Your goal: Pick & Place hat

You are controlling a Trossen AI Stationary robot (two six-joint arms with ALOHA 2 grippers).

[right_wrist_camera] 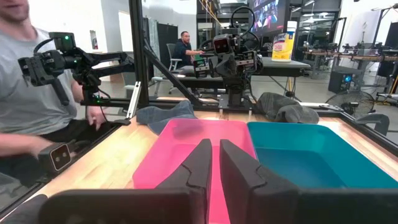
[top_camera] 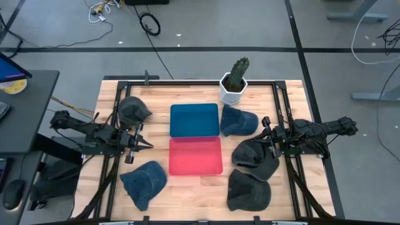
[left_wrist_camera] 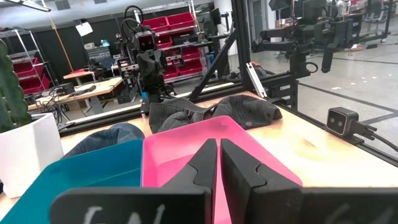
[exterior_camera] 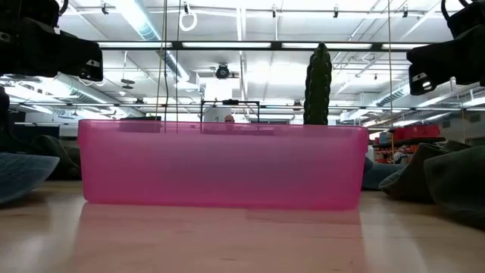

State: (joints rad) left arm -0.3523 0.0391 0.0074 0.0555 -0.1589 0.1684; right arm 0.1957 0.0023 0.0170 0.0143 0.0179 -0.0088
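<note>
Five caps lie flat on the wooden table. A dark grey cap (top_camera: pixel 133 110) is at the far left and a blue cap (top_camera: pixel 145 181) at the near left. A blue cap (top_camera: pixel 239 121), a dark grey cap (top_camera: pixel 256 157) and a dark cap (top_camera: pixel 249 190) are on the right. A blue tray (top_camera: pixel 194 120) and a pink tray (top_camera: pixel 195 155) sit in the middle. My left gripper (top_camera: pixel 140 145) is shut and empty, left of the pink tray, pointing right. My right gripper (top_camera: pixel 265 131) is shut and empty, above the right-hand caps, pointing left.
A cactus in a white pot (top_camera: pixel 234 81) stands at the table's far edge behind the blue tray. A black frame (top_camera: pixel 275 94) runs along the table's sides. A person (right_wrist_camera: pixel 31 93) sits beyond the table's near edge in the right wrist view.
</note>
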